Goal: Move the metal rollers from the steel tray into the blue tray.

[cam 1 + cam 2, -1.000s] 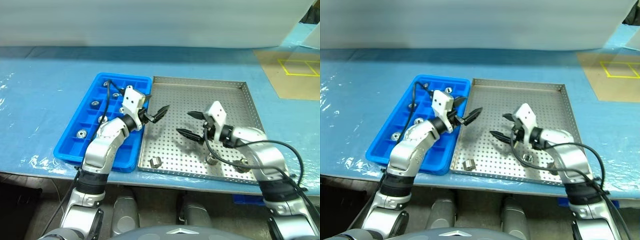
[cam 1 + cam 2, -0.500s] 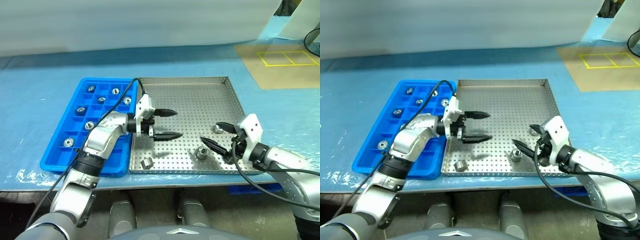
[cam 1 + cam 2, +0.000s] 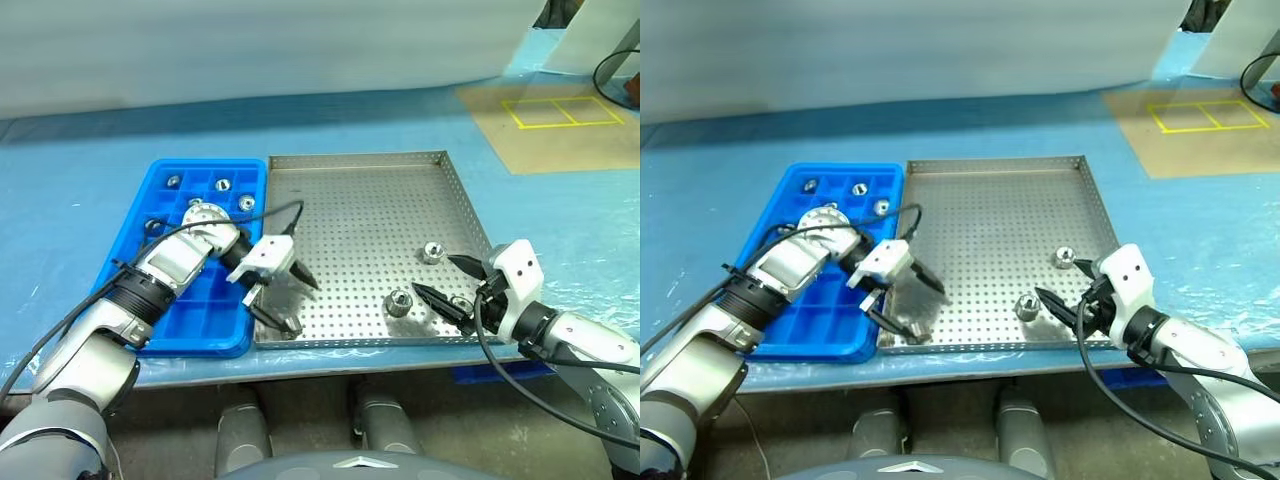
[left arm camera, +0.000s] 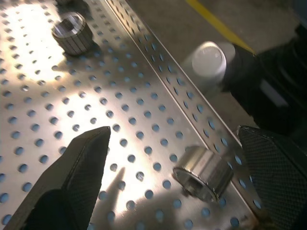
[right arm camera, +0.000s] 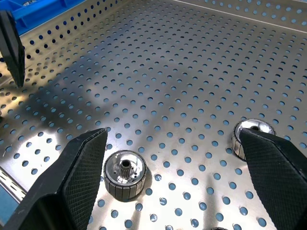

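A metal roller point(image 3: 287, 327) lies tipped on its side at the steel tray's point(image 3: 370, 170) seven o'clock corner, bore axis level, roughly square to the near rim, framed by the wide-open, empty left hand point(image 3: 283, 296), which next must close; the right hand point(image 3: 447, 287), open and empty, hovers by other rollers, the blue tray point(image 3: 160, 180) at nine o'clock.

Both head views look forward and down over the steel tray point(image 3: 380, 200) and blue tray point(image 3: 165, 200). Both wrist views skim close above the steel tray's perforated floor.
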`<state>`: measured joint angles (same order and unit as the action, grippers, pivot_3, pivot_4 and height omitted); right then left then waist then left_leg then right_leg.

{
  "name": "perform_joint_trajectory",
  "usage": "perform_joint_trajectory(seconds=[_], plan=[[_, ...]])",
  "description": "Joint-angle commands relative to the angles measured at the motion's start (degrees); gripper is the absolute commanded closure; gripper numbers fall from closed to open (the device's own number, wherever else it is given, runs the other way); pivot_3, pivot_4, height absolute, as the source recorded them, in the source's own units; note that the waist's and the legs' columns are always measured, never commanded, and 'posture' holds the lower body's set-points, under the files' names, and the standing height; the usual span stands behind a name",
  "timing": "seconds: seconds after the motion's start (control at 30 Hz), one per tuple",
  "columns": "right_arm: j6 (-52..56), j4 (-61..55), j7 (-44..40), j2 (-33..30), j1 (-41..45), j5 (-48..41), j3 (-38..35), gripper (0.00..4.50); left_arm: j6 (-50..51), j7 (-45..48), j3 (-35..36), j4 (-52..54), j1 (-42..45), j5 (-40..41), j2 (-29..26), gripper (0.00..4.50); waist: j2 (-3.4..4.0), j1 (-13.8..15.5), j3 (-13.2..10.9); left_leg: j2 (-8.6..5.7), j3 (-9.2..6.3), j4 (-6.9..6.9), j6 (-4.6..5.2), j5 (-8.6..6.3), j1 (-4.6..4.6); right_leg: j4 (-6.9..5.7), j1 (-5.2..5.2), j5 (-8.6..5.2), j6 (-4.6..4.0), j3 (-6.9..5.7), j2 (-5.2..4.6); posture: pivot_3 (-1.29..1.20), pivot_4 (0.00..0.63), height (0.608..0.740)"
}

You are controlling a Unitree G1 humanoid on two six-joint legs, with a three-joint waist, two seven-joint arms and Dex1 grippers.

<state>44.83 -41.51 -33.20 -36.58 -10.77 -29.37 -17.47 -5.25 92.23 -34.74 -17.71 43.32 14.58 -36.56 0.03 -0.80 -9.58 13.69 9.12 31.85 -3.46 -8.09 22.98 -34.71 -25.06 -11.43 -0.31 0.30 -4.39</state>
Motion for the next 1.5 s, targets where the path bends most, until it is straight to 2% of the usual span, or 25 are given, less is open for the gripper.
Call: perform_joint_trajectory(seconds=[0.03, 0.27, 0.53, 0.73, 0.87, 1.07, 1.13, 1.5], plan=[[-0.25, -2.68, 0.81, -0.6, 0.02, -1.13, -1.98, 0.0, -7.87, 0.27, -4.17, -1.29, 2.22, -1.75, -0.3, 0.04, 0.02, 0.06, 0.02, 0.02, 0.0, 0.02, 0.0, 0.0, 0.0, -0.01, 0.02, 0.01, -0.01, 0.01, 0.0, -0.46, 0.15, 0.74], [-0.48, -2.82, 1.77, -0.22, -0.12, -1.14, -0.86, 0.0, -15.83, 0.27, -10.55, -3.0, 4.84, -3.19, -1.5, 0.04, 0.17, 0.05, 0.15, 0.0, 0.29, -0.01, 0.04, -0.04, -0.84, -0.02, 0.63, -0.23, 0.37, 0.21, 0.0, -0.45, 0.15, 0.74], [-0.75, -1.91, 2.15, 0.02, 0.88, -1.16, 0.78, 0.0, -20.45, 0.27, -12.28, -6.45, 10.53, -2.76, -2.06, 0.04, 0.17, -0.02, 0.18, 0.0, 0.53, -0.01, 0.05, -0.06, -1.18, -0.06, 0.71, -0.25, 0.42, 0.99, 0.1, -0.43, 0.15, 0.74], [-0.89, -3.62, 2.21, 0.59, 1.25, -2.43, 1.08, 0.0, -12.5, 0.27, -11.51, -0.93, 11.19, 6.56, -4.07, 0.04, 0.15, 0.21, 0.18, -0.04, 0.64, 0.02, 0.13, -0.11, -1.01, -0.09, 0.52, -0.23, 0.42, 1.17, 0.1, -0.42, 0.15, 0.74], [0.29, -5.71, 1.86, -0.22, 1.23, -4.09, 1.77, 0.0, -8.93, 0.27, -10.05, 3.04, 9.06, 9.15, -5.82, 0.04, 0.15, 0.3, 0.17, -0.04, 0.75, 0.02, 0.15, -0.25, -0.97, -0.08, 0.45, -0.06, 0.13, 1.24, 0.1, -0.41, 0.15, 0.74], [3.23, -9.65, 2.17, -0.91, 1.49, -7.98, 4.32, 0.0, -7.73, 0.27, -10.91, 9.6, 5.73, 6.91, -9.74, 0.04, 0.15, 0.11, 0.17, 0.04, 0.82, 0.01, 0.04, -0.35, -1.04, -0.09, 0.4, -0.11, 0.2, 1.32, 0.12, -0.38, 0.15, 0.74], [3.68, -9.65, 2.56, -0.96, 2.16, -8.23, 5.54, 0.0, -7.64, 0.27, -10.85, 10.4, 5.24, 6.15, -9.83, 0.04, 0.15, 0.19, 0.17, 0.05, 0.82, 0.01, 0.02, -0.34, -1.05, -0.11, 0.41, -0.27, 0.47, 1.31, 0.12, -0.38, 0.15, 0.74], [4.79, -10.55, 3.59, -1.27, 2.29, -8.84, 8.96, 0.0, -8.33, 0.27, -10.97, 11.23, 3.99, 1.06, -10.49, 0.04, 0.15, 0.48, 0.17, 0.03, 0.84, 0.1, 0.02, -0.34, -1.05, -0.16, 0.42, -0.28, 0.49, 1.33, 0.11, -0.36, 0.15, 0.74]])
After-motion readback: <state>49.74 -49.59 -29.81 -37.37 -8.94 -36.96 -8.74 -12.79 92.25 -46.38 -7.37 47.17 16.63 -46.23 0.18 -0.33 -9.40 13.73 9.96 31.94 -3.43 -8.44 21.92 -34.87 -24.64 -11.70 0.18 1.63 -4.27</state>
